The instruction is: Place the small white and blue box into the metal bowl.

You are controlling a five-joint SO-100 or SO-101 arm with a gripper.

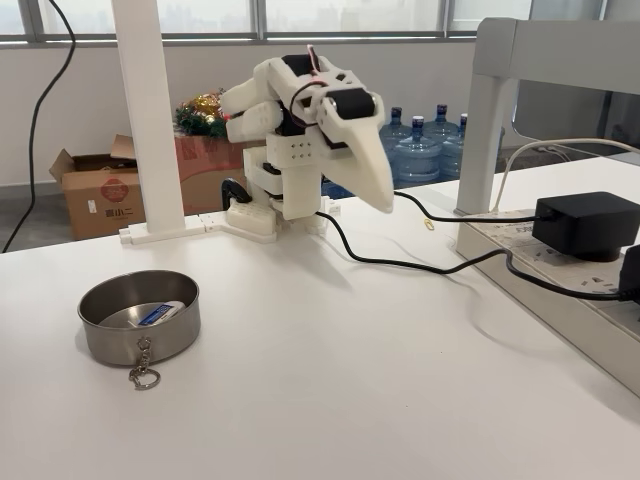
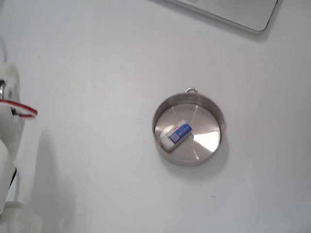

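The small white and blue box (image 1: 160, 313) (image 2: 179, 134) lies flat inside the metal bowl (image 1: 140, 340) (image 2: 219, 121), left of the bowl's centre, blue face up. The bowl stands on the white table with its chain and key ring (image 1: 143, 377) (image 2: 191, 90) hanging at the rim. In a fixed view my white arm is folded back at its base, well to the right of and behind the bowl. My gripper (image 1: 386, 203) points down and right, low above the table, with its fingers together and nothing held. Part of the arm (image 2: 7, 102) shows at the left edge of another fixed view.
A black cable (image 1: 420, 265) runs from the arm's base to a black adapter (image 1: 585, 225) on a power strip at the right. A white post (image 1: 150, 120) rises behind the bowl. Water bottles (image 1: 420, 150) and a cardboard box (image 1: 95, 190) stand beyond the table. A grey laptop edge (image 2: 243, 12) lies near the bowl.
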